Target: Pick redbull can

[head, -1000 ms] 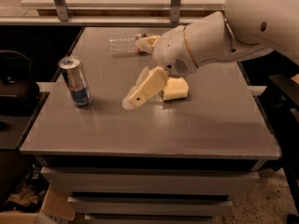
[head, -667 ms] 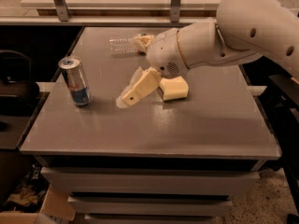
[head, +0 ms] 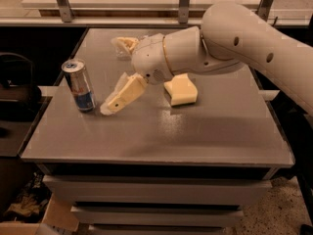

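Observation:
The redbull can, slim, silver and blue with a pull-tab top, stands upright near the left edge of the grey table. My gripper reaches down from the cream arm and sits just right of the can's base, low over the table. Its fingers point down-left toward the can and stand wide apart, with nothing between them. They do not touch the can.
A pale yellow sponge-like block lies mid-table, right of the gripper. A clear plastic bottle lies at the back, partly hidden by the arm. A dark chair stands left of the table. Drawers sit below the tabletop.
The gripper has moved left and slightly down toward the can, from mid-table to just beside it. The can has not moved.

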Controlling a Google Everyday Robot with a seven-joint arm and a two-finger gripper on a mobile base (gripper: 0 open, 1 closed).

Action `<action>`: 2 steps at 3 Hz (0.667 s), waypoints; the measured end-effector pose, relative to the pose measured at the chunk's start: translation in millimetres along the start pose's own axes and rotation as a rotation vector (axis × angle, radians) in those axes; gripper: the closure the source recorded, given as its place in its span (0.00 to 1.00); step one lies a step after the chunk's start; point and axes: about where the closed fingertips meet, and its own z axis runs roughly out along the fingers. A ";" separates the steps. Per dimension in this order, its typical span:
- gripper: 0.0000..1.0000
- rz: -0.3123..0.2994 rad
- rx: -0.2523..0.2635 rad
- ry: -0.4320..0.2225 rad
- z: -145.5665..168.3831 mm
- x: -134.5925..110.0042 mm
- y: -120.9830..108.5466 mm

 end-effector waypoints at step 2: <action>0.00 -0.020 -0.051 -0.103 42.5 -2.7 1.1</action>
